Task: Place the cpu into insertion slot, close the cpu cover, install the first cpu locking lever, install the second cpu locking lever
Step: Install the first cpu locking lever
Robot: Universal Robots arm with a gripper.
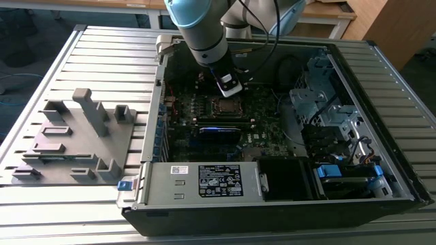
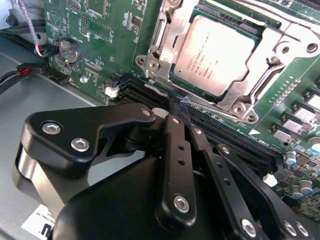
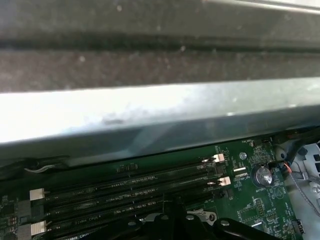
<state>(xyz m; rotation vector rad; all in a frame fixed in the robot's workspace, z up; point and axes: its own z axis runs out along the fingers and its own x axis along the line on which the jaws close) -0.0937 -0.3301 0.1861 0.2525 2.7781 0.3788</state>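
Exterior view first: the light-blue and grey robot arm point(image 1: 201, 30) reaches down into the open black computer case point(image 1: 272, 214), which lies on a ribbed grey metal table point(image 1: 102, 41). Its gripper point(image 1: 230, 91) hangs just above the square dark insertion slot point(image 1: 225, 106) on the green-black motherboard point(image 1: 266, 138). A grey plastic fixture point(image 1: 75, 138) sits on the table towards the exterior view's left.

Second wrist view: the flat square cpu point(image 2: 215, 55) with its dull silver-grey top lies seated in the slot, and the thin dark-silver cpu cover point(image 2: 172, 30) frames it, lying down over its edges. The black fingers point(image 2: 175, 150) are drawn narrow together, tips touching a thin locking lever point(image 2: 210, 107) beside the socket.

First wrist view: long black memory slots point(image 3: 125, 192) run beneath the grey case wall point(image 3: 150, 115)
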